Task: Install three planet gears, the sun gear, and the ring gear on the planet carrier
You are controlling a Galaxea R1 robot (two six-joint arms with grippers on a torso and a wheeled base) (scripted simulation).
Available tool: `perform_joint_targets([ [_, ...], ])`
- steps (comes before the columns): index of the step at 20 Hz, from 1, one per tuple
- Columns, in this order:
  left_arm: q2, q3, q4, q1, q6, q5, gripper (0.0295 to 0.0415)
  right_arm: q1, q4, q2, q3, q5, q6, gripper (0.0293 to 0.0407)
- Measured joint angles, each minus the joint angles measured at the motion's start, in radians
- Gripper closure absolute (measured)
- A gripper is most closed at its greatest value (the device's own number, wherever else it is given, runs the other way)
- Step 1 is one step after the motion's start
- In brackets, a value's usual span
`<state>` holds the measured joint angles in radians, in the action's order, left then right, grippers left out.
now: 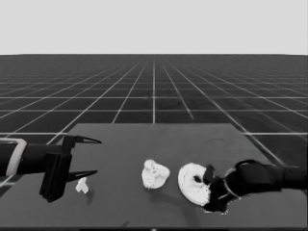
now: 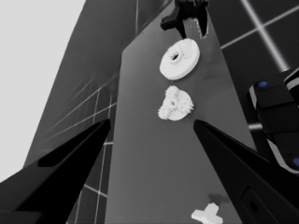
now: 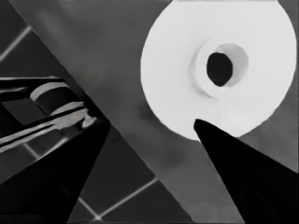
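The right pincer sits at the larger round part, at the disc's 3 o'clock edge on the bench; its fingers are spread, one tip over the rim, gripping nothing. At the disc's 9 o'clock lies the smaller round part carrying gears. The left pincer waits open above a thin white piece.

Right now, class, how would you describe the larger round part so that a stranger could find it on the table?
On the dark table, look toward its right end, where the right gripper reaches in. The larger round part lies right at that gripper's fingers. Unlike the gear-covered smaller round part beside it, it is smooth, with a raised middle around one dark hole.
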<state>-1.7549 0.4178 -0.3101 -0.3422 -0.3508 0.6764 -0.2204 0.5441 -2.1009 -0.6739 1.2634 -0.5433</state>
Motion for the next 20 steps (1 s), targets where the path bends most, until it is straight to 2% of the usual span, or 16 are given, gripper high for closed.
perform_joint_targets([
  [2, 0.000, 0.000, 0.000, 0.000, 0.000, 0.000, 0.0326, -0.092, 0.100, 0.229, 0.189, -0.054, 0.149, 0.0315],
  [7, 0.000, 0.000, 0.000, 0.000, 0.000, 0.000, 0.0326, -0.132, 0.150, 0.335, 0.281, -0.081, 0.222, 0.0315],
  [8, 0.000, 0.000, 0.000, 0.000, 0.000, 0.000, 0.0326, 0.242, -0.267, 0.114, 0.207, 0.239, -0.255, 0.0304],
  [9, 0.000, 0.000, 0.000, 0.000, 0.000, 0.000, 0.0326, 0.448, -0.497, -0.074, 0.002, 0.282, -0.529, 0.0307],
  [10, 0.000, 0.000, 0.000, 0.000, 0.000, 0.000, 0.0326, 0.497, -0.573, -0.171, -0.168, 0.299, -0.630, 0.0311],
  [11, 0.000, 0.000, 0.000, 0.000, 0.000, 0.000, 0.0326, 0.511, -0.606, -0.227, -0.281, 0.313, -0.677, 0.0313],
  [13, 0.000, 0.000, 0.000, 0.000, 0.000, 0.000, 0.0326, 0.518, -0.632, -0.281, -0.397, 0.330, -0.715, 0.0315],
  [17, 0.000, 0.000, 0.000, 0.000, 0.000, 0.000, 0.0326, 0.519, -0.642, -0.307, -0.456, 0.338, -0.730, 0.0315],
  [18, 0.000, 0.000, 0.000, 0.000, 0.000, 0.000, 0.0326, 0.361, -0.458, -0.298, -0.427, 0.281, -0.747, 0.0315],
  [19, 0.000, 0.000, 0.000, 0.000, 0.000, 0.000, 0.0326, 0.222, -0.344, -0.306, -0.451, 0.250, -0.738, 0.0315],
  [20, 0.000, 0.000, 0.000, 0.000, 0.000, 0.000, 0.0326, 0.146, -0.282, -0.320, -0.490, 0.227, -0.719, 0.0315],
])
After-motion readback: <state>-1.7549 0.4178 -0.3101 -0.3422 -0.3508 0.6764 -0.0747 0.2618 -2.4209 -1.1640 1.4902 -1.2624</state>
